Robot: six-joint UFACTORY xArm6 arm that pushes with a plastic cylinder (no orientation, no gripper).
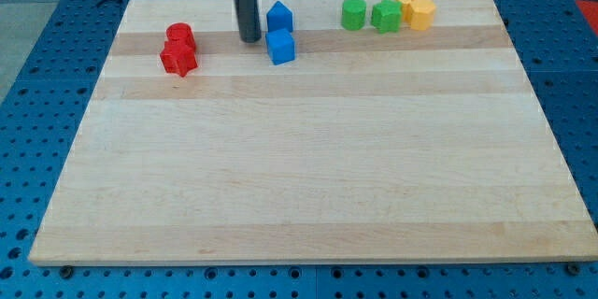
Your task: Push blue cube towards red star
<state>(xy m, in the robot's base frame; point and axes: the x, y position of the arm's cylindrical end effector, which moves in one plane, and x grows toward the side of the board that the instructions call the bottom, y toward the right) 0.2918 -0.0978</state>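
Note:
The blue cube [280, 47] lies near the board's top, left of centre. The red star [177, 58] lies further to the view's left, touching a red cylinder [179, 35] just above it. My tip [249, 38] is the lower end of the dark rod, just left of the blue cube and slightly above it, between the cube and the red star. A blue house-shaped block [279, 16] sits right above the cube, to the right of the rod.
A green cylinder [352, 13], a green star-like block [386, 16] and two yellow blocks [416, 9] stand in a row at the top right. The wooden board [308, 177] rests on a blue perforated table.

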